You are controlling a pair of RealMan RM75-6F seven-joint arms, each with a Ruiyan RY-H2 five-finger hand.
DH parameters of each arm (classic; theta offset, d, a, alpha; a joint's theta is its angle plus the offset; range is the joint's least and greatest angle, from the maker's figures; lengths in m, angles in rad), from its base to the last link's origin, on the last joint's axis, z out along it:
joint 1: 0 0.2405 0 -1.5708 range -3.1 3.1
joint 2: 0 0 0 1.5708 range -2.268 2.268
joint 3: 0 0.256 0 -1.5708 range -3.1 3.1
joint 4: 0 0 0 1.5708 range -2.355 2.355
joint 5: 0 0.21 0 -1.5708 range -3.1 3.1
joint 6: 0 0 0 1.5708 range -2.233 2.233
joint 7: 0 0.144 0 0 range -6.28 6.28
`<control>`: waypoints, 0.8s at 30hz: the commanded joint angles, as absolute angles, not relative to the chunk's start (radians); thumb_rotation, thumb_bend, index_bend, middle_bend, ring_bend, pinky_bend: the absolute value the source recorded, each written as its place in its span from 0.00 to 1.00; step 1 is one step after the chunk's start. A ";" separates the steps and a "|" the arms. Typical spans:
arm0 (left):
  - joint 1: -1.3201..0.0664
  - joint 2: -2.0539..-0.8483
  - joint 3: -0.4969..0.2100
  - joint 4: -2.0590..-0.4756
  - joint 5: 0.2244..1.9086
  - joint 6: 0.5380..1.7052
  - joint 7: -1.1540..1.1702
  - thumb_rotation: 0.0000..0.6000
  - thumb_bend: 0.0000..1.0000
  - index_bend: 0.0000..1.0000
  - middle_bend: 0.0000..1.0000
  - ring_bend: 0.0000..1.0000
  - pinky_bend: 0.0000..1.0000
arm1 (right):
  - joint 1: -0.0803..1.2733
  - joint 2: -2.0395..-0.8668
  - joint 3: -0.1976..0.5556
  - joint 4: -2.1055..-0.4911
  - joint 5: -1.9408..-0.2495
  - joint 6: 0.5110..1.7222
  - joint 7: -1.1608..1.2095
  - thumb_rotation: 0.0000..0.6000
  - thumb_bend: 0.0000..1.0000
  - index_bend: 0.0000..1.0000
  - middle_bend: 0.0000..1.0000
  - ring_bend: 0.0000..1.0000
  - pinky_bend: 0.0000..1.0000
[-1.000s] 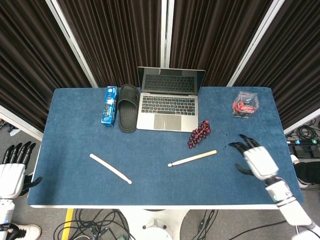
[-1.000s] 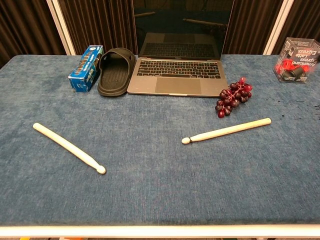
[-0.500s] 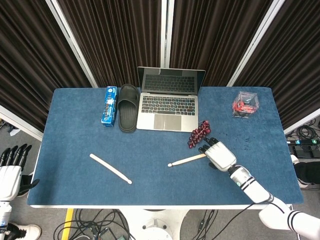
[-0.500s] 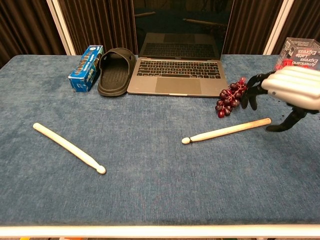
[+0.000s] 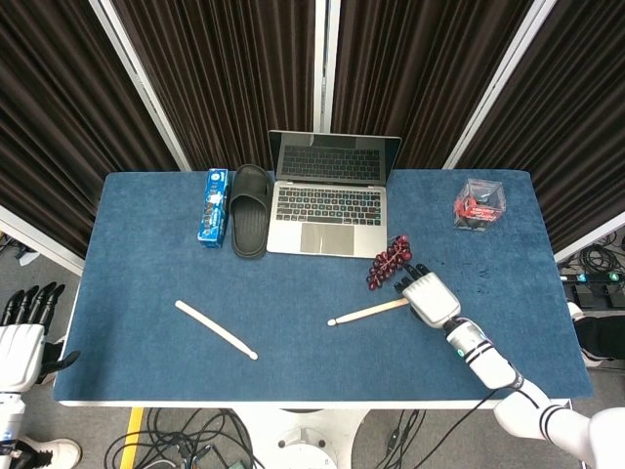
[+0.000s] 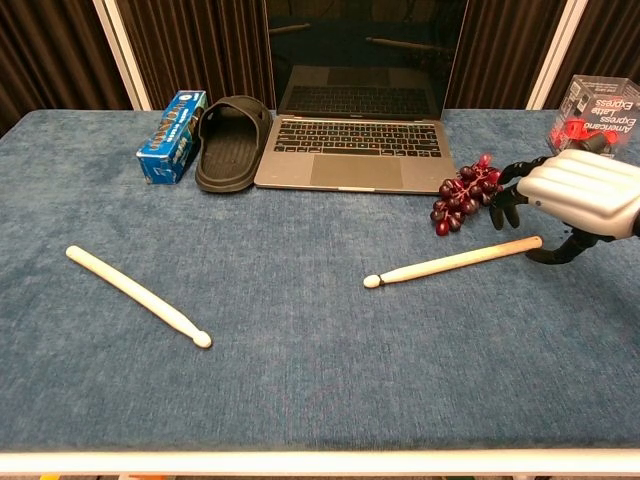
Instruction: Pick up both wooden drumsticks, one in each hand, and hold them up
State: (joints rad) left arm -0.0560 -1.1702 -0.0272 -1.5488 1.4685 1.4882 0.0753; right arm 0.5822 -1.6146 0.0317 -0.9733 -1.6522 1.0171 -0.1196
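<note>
right stick: the right drumstick (image 6: 455, 262) lies flat on the blue table (image 6: 300, 380), its thick end just under the right hand.
right hand: the right hand (image 6: 580, 195) hangs over that thick end with fingers spread apart, holding nothing. no grab yet.
left stick: the left drumstick (image 5: 216, 329) lies flat on the table, far from any hand.
left hand: the left hand (image 5: 21, 342) is off the table edge, raised up, fingers apart and holding nothing.
nearby: red grapes (image 6: 465, 192) sit just beside the right hand.
done: nothing picked up so far.
left to do: grab both sticks, lift both up.
</note>
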 commanded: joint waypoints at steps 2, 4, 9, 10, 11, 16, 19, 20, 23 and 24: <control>-0.057 -1.167 -0.029 -1.557 1.465 1.485 0.078 1.00 0.08 0.05 0.04 0.00 0.02 | 0.590 -1.649 0.023 -0.924 -1.643 1.024 -0.089 1.00 0.21 0.42 0.45 0.16 0.25; -0.058 -1.166 -0.029 -1.560 1.463 1.482 0.079 1.00 0.08 0.05 0.04 0.00 0.02 | 0.590 -1.659 0.022 -0.907 -1.640 1.029 -0.077 1.00 0.21 0.43 0.46 0.17 0.25; -0.061 -1.165 -0.033 -1.567 1.459 1.477 0.084 1.00 0.08 0.05 0.04 0.00 0.02 | 0.589 -1.683 0.014 -0.867 -1.635 1.044 -0.042 1.00 0.23 0.44 0.46 0.17 0.25; -0.061 -1.165 -0.033 -1.566 1.459 1.477 0.084 1.00 0.08 0.05 0.04 0.00 0.02 | 0.590 -1.687 0.012 -0.861 -1.635 1.046 -0.038 1.00 0.23 0.44 0.46 0.17 0.25; -0.061 -1.165 -0.033 -1.565 1.459 1.478 0.084 1.00 0.08 0.05 0.04 0.00 0.02 | 0.590 -1.690 0.010 -0.855 -1.635 1.048 -0.034 1.00 0.24 0.45 0.46 0.18 0.25; -0.060 -1.164 -0.032 -1.568 1.455 1.474 0.084 1.00 0.08 0.05 0.04 0.00 0.02 | 0.591 -1.702 -0.001 -0.836 -1.635 1.053 -0.017 1.00 0.24 0.45 0.47 0.18 0.25; -0.059 -1.167 -0.030 -1.560 1.455 1.474 0.077 1.00 0.08 0.05 0.04 0.00 0.03 | 0.589 -1.708 -0.007 -0.828 -1.634 1.057 -0.011 1.00 0.25 0.46 0.47 0.18 0.25; -0.057 -1.167 -0.029 -1.558 1.456 1.475 0.075 1.00 0.08 0.05 0.04 0.00 0.03 | 0.589 -1.710 -0.009 -0.826 -1.635 1.059 -0.010 1.00 0.25 0.46 0.48 0.19 0.25; -0.056 -1.164 -0.028 -1.560 1.457 1.476 0.072 1.00 0.08 0.05 0.04 0.00 0.03 | 0.589 -1.715 -0.014 -0.817 -1.636 1.064 -0.008 1.00 0.27 0.48 0.49 0.20 0.25; -0.059 -1.165 -0.030 -1.561 1.456 1.473 0.074 1.00 0.08 0.05 0.04 0.00 0.03 | 0.589 -1.717 -0.015 -0.814 -1.636 1.066 -0.005 1.00 0.27 0.48 0.49 0.20 0.25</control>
State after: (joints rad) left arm -0.0577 -1.1646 -0.0293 -1.5603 1.4569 1.4749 0.0737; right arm 0.5887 -1.7159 -0.0142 -0.8151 -1.6356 1.0650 -0.0063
